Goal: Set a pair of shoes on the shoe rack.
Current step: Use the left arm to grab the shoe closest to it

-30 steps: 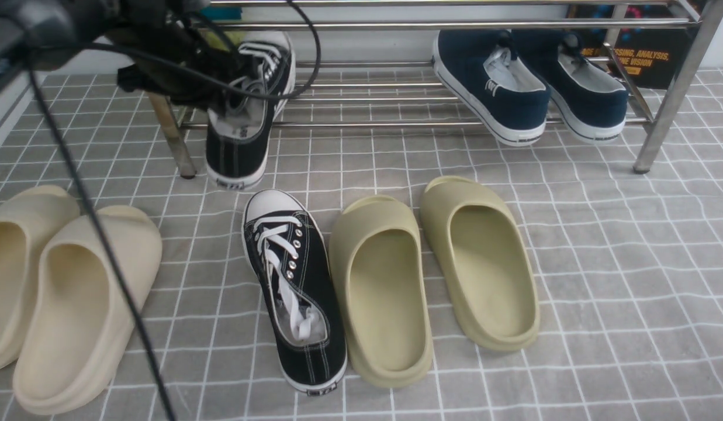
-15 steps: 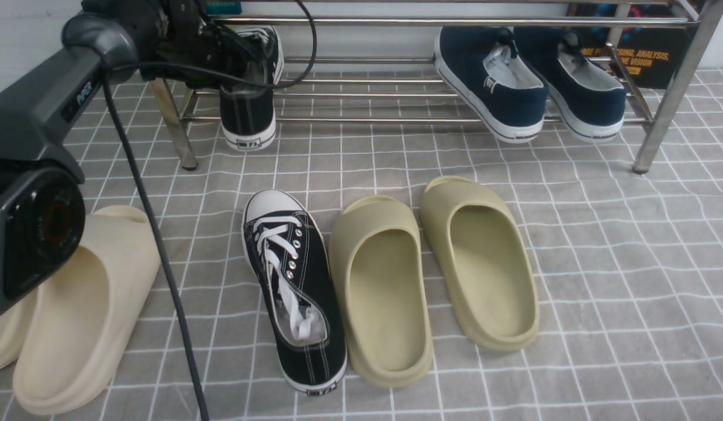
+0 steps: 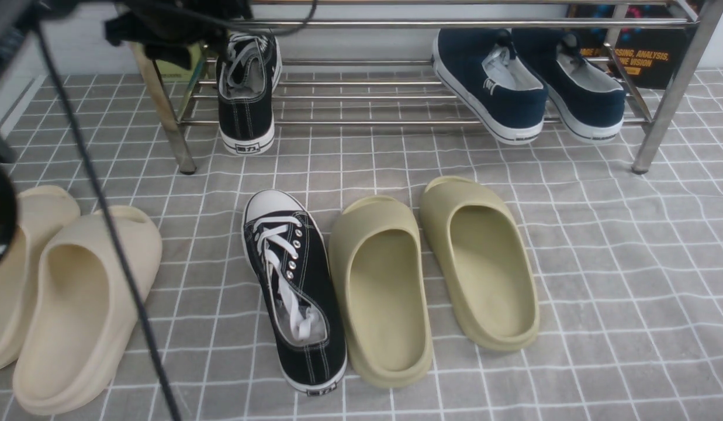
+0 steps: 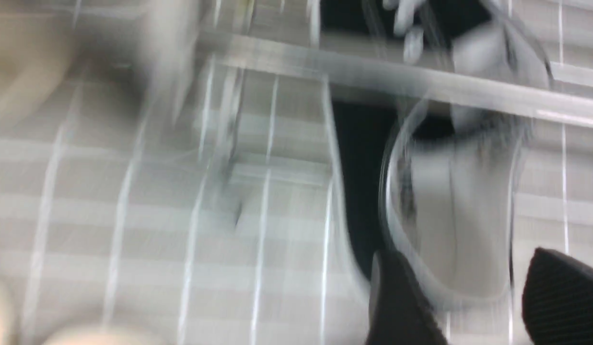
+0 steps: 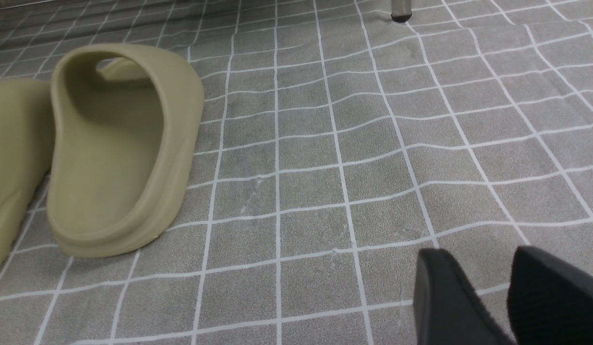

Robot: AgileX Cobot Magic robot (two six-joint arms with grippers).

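One black sneaker (image 3: pixel 246 88) of the pair of shoes rests on the shoe rack (image 3: pixel 396 121) near its left end, its heel overhanging the front bar. The other black sneaker (image 3: pixel 294 286) lies on the floor in front, toe toward the rack. My left arm (image 3: pixel 162 26) hangs above the rack's left corner. In the blurred left wrist view my left gripper (image 4: pixel 469 292) is open above the racked sneaker's heel (image 4: pixel 459 215), with nothing held. My right gripper (image 5: pixel 488 287) hovers low over bare floor, open and empty.
Two navy slip-on sneakers (image 3: pixel 513 88) lean on the rack's right half. Two olive slides (image 3: pixel 384 286) lie right of the floor sneaker, both also in the right wrist view (image 5: pixel 119 148). Two cream slides (image 3: pixel 75 304) lie at the left. A black cable (image 3: pixel 104 222) hangs there.
My left gripper carried the black sneaker onto the rack, opened and let it go. The arm has since drawn up and to the left. The floor sneaker has not moved.
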